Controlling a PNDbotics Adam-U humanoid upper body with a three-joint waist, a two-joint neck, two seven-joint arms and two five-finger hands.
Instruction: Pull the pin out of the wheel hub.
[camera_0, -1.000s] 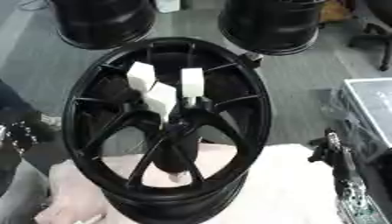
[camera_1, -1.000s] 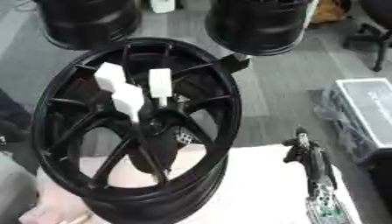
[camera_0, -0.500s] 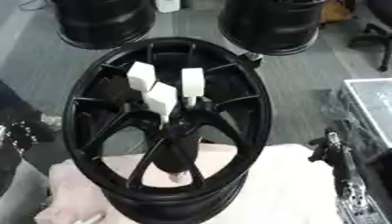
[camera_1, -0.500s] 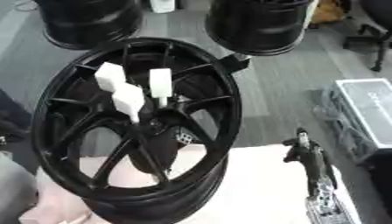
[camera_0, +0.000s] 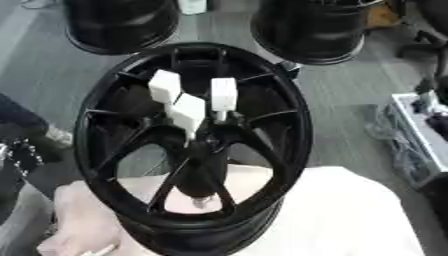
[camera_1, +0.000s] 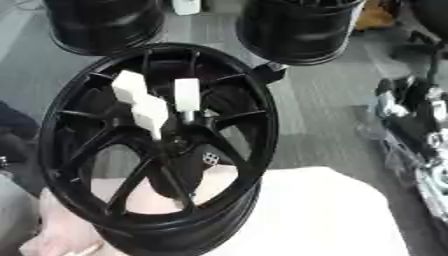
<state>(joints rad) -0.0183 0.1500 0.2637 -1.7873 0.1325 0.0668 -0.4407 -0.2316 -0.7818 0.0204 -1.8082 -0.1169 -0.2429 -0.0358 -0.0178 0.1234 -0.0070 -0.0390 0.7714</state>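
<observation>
A black wheel hub (camera_0: 297, 120) stands tilted on a white cloth (camera_0: 350, 215) in the middle. Three white block-headed pins stick out near its centre: one upper left (camera_0: 164, 86), one lower (camera_0: 188, 111), one right (camera_0: 223, 94). My right hand (camera_1: 398, 102) hangs at the right edge, well away from the hub and holding nothing that I can see; its finger pose is unclear. My left hand (camera_0: 19, 156) shows as a dark shape with silver bits at the left edge, beside the rim and apart from it.
Two more black wheels stand on the grey floor behind, one at the back left (camera_0: 122, 25) and one at the back right (camera_0: 311, 27). A silver case (camera_0: 409, 132) lies on the floor to the right, partly behind my right arm.
My right hand has risen from the lower right to mid-height at the right edge. The hub, the pins and my left hand have stayed put.
</observation>
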